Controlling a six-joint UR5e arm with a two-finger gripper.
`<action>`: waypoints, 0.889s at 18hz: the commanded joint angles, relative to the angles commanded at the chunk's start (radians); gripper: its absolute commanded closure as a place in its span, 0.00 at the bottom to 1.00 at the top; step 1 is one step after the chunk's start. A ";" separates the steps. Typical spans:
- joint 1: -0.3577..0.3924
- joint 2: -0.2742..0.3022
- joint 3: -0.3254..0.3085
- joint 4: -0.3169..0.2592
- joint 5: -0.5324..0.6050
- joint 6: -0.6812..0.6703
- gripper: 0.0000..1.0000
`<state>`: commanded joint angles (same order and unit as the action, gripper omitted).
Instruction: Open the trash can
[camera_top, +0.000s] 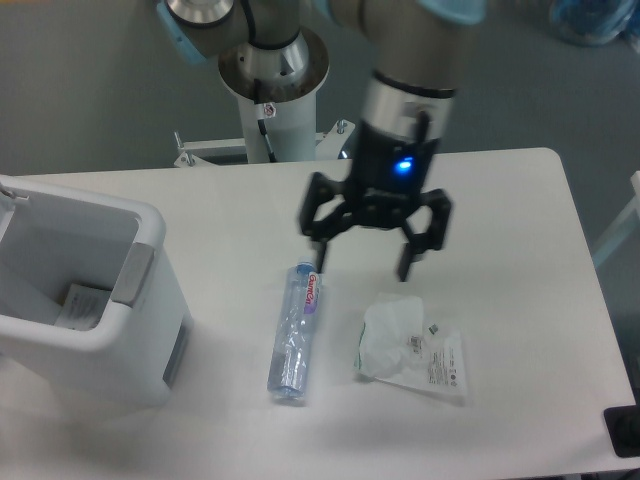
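The bin (85, 300) is looking like light, stiff plastic; I'd press the grey tab (132, 273). The claw (365, 252) is hanging wide open, empty.

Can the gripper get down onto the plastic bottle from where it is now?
Probably yes. The gripper hangs open above the table, just right of the bottle, which lies flat with nothing on it. The white packet lies apart on the right, and the trash can stands off to the left.
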<state>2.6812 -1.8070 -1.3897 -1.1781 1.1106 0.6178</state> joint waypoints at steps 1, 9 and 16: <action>0.022 -0.003 -0.005 0.000 0.000 0.037 0.00; 0.141 -0.101 -0.022 0.000 0.202 0.302 0.00; 0.143 -0.152 0.000 0.000 0.268 0.565 0.00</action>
<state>2.8241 -1.9589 -1.3898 -1.1781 1.3789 1.1827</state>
